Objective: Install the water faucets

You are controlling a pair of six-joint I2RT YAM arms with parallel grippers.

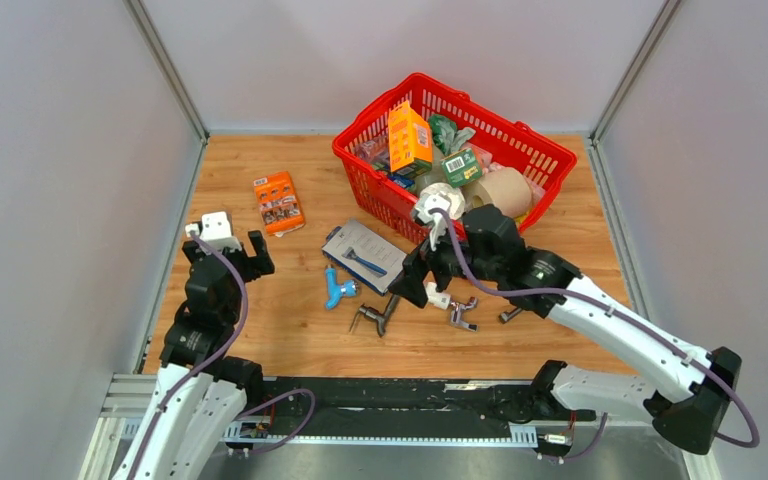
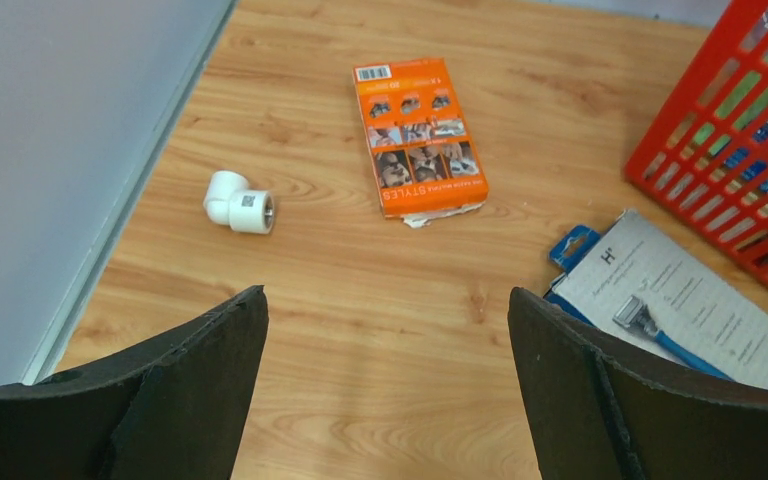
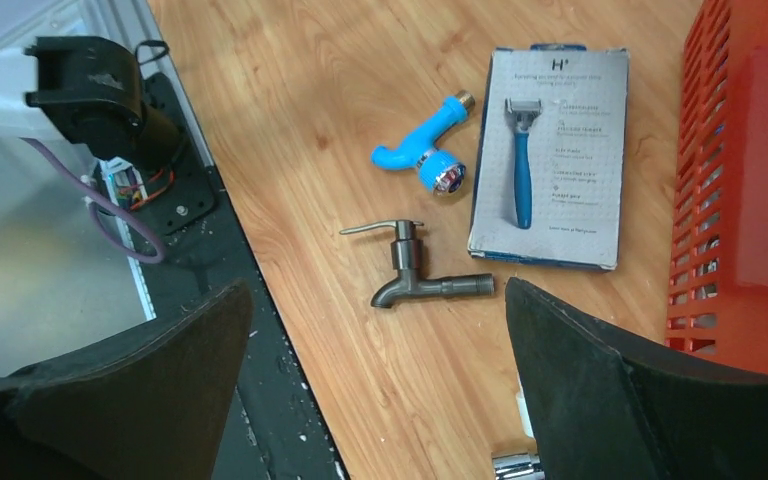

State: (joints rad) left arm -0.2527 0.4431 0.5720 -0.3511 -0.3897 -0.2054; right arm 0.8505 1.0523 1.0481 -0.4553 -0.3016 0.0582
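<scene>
Light-blue tap [image 3: 422,155] is lying on the bench [image 3: 310,80] at nine o'clock of the razor pack [image 3: 550,150], in the right wrist view; left tool [image 2: 385,295] and right tool [image 3: 375,288] are both hovering, jaws spread wide

the left gripper [image 2: 388,300] hangs with jaws wide apart over the wooden table [image 2: 360,330]. a white elbow fitting [image 2: 239,203] lies left of an orange box [image 2: 420,137]; a razor pack [image 2: 680,310] sits beside the red basket [image 2: 750,130].

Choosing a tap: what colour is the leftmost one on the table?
Tap: light blue; best in right wrist view.
</scene>
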